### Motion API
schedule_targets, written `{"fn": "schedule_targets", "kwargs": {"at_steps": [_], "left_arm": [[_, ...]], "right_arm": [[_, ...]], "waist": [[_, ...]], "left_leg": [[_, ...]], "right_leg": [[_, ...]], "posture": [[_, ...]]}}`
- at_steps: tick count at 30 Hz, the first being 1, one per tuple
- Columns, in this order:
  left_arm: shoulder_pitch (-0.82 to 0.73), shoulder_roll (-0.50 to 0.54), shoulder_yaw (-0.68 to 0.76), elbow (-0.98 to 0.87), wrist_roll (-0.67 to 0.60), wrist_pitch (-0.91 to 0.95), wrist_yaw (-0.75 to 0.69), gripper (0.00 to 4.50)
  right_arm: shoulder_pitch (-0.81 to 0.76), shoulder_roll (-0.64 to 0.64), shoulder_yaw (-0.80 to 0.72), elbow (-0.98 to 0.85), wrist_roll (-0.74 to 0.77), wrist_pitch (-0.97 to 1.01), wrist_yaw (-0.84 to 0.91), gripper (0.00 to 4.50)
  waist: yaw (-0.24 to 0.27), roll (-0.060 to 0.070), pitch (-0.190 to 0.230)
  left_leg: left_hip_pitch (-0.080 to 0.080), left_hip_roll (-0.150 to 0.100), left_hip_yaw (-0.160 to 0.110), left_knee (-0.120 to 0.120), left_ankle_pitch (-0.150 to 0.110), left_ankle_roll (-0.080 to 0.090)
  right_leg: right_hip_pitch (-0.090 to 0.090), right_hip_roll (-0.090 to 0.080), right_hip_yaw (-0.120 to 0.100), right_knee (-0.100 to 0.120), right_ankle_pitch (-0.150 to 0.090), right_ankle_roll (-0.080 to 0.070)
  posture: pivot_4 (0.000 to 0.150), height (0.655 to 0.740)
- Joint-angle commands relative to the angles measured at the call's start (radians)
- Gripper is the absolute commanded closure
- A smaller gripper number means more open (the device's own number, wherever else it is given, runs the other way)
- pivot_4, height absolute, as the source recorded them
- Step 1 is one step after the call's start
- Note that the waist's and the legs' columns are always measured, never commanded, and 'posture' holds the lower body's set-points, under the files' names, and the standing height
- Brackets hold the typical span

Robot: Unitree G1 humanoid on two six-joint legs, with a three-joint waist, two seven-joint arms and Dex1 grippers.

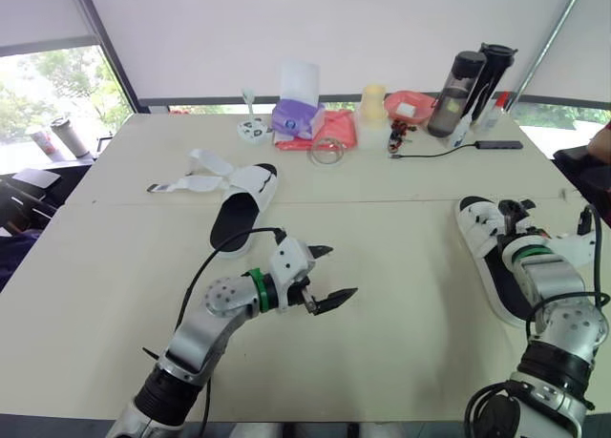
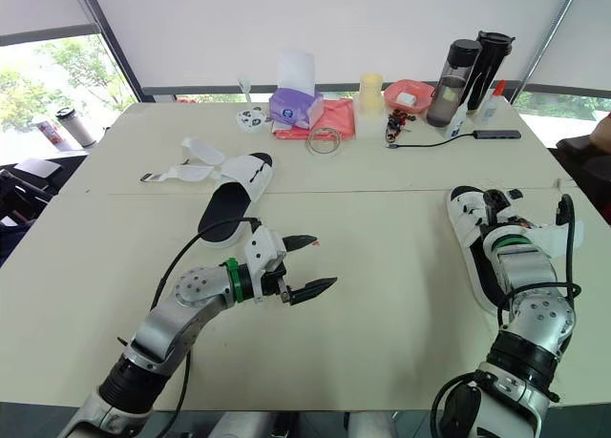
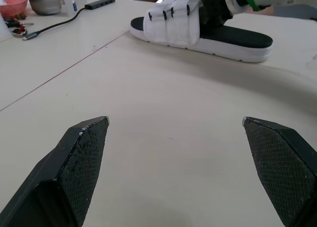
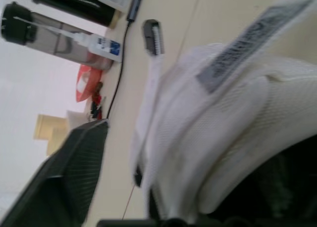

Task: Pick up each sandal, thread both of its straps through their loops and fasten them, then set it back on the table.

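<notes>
The left claw (image 1: 342, 271) hovers wide apart above the middle of the bench (image 1: 410, 352), holding nothing. The left sandal (image 1: 241, 209) lies just beyond it, toward the far-left corner. Its long axis runs roughly near-to-far, and its straps (image 1: 186, 183) are unfastened and splayed toward the left edge. The left arm is clearly the nearer one for it, so a forward reach slightly left looks like the coming move. The right sandal (image 3: 173, 25) lies along the right edge, also near-to-far, with its strap ends loose. The right claw (image 1: 511, 212) sits at its strapped far end, but it is open, not gripping.
</notes>
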Motion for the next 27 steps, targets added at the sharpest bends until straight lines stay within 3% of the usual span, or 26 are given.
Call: {"fn": "schedule_targets", "kwargs": {"at_steps": [1, 8, 17, 24, 27], "left_arm": [[-0.015, -0.001, 0.018, -0.008, -0.002, -0.022, -0.011, 0.00], [-0.023, -0.002, 0.025, 0.012, -0.005, -0.025, -0.023, 0.00], [0.015, -0.014, 0.076, 0.009, 0.020, -0.013, 0.058, 0.00], [0.013, -0.068, 0.190, 0.038, 0.081, -0.064, 0.252, 0.00], [0.003, -0.090, 0.246, 0.038, 0.097, -0.059, 0.337, 0.00]], "right_arm": [[0.021, -0.006, 0.022, -0.076, 0.008, 0.023, 0.015, 0.03], [0.083, -0.007, 0.021, -0.124, 0.030, 0.050, 0.014, 0.03], [0.464, -0.062, 0.036, -0.506, 0.313, 0.180, 0.297, 0.03], [0.683, -0.260, 0.048, -0.611, 0.386, 0.281, 0.554, 0.03], [0.723, -0.361, 0.068, -0.628, 0.334, 0.318, 0.673, 0.03]], "waist": [[-0.002, 0.000, 0.000], [-0.008, 0.000, 0.000], [-0.006, 0.001, 0.001], [-0.023, 0.000, 0.002], [-0.022, -0.002, 0.003]], "left_leg": [[0.000, 0.000, 0.000, 0.000, 0.000, 0.000], [0.000, 0.000, 0.000, 0.000, 0.000, 0.000], [0.001, 0.001, -0.002, -0.002, 0.000, 0.000], [0.001, 0.003, -0.002, -0.001, -0.001, -0.001], [0.001, 0.003, -0.002, -0.002, -0.002, -0.003]], "right_leg": [[0.000, 0.000, 0.000, 0.000, 0.000, 0.000], [0.000, 0.000, 0.000, 0.000, 0.000, 0.000], [0.001, -0.001, 0.000, -0.002, -0.001, 0.001], [0.004, -0.002, 0.000, -0.005, -0.004, 0.005], [0.004, -0.002, 0.000, -0.006, -0.004, 0.005]], "posture": [[0.150, 0.7400], [0.150, 0.7400], [0.150, 0.7400], [0.150, 0.7400], [0.150, 0.7400]]}}
